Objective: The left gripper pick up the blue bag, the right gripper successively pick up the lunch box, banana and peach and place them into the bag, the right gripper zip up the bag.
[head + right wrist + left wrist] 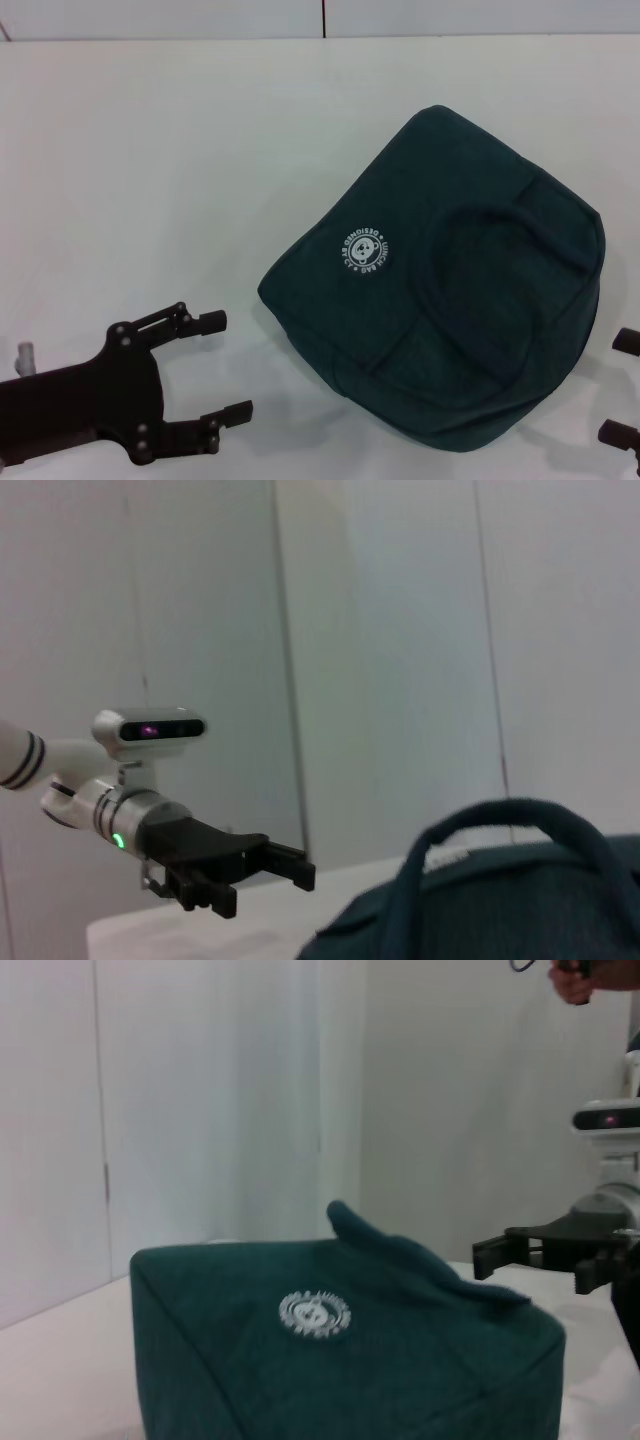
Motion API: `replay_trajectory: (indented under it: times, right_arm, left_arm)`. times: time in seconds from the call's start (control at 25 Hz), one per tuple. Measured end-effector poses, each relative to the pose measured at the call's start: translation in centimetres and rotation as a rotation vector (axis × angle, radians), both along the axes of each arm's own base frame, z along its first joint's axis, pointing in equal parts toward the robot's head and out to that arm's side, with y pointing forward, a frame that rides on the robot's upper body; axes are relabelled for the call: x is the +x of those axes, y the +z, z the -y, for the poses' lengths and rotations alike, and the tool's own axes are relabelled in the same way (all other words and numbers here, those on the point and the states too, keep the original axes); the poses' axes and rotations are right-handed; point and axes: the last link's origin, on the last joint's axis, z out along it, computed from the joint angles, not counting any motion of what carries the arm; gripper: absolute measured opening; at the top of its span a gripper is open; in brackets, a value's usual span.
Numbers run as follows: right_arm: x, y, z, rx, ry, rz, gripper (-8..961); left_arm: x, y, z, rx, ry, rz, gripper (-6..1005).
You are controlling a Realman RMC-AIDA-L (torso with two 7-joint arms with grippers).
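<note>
Lying closed on the table (pixel 150 150), the soft blue bag (pixel 440 300) offers its handle (pixel 520 215); left claw (pixel 228 365) and right claw (pixel 622 388) gape apart.

This looks like a robotics lab or test room. A bare white table (pixel 150 150) stands against plain white wall panels (pixel 200 1100), and beyond the table a person's hand (pixel 572 980) holds a dark device with a cable.

Dark teal bag on a white worktop

The bag (pixel 440 300) was deep blue-green all over, with a round white printed logo (pixel 366 248) (lettering ringing a small figure); the worktop (pixel 150 180) was plain white, and the left claw (pixel 232 365) was matte black.
</note>
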Motion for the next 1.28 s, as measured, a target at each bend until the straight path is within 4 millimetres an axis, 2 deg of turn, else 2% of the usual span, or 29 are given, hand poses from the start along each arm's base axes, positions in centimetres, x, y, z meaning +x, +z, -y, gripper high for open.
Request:
replay_trajectory:
  times: [0.48, 1.04, 1.28]
  right_arm:
    - [1.4, -2.0, 0.4, -0.009, -0.065, 0.092, 859]
    - [1.3, -2.0, 0.4, -0.006, -0.067, 0.084, 859]
    - [0.6, -2.5, -0.3, -0.01, -0.045, 0.068, 859]
  left_arm:
    - [-2.0, -2.1, -0.7, 0.002, 0.038, -0.092, 875]
    - [-1.5, -1.7, -0.4, -0.002, 0.012, -0.055, 875]
    - [-1.4, -1.5, -0.4, 0.01, 0.002, -0.041, 875]
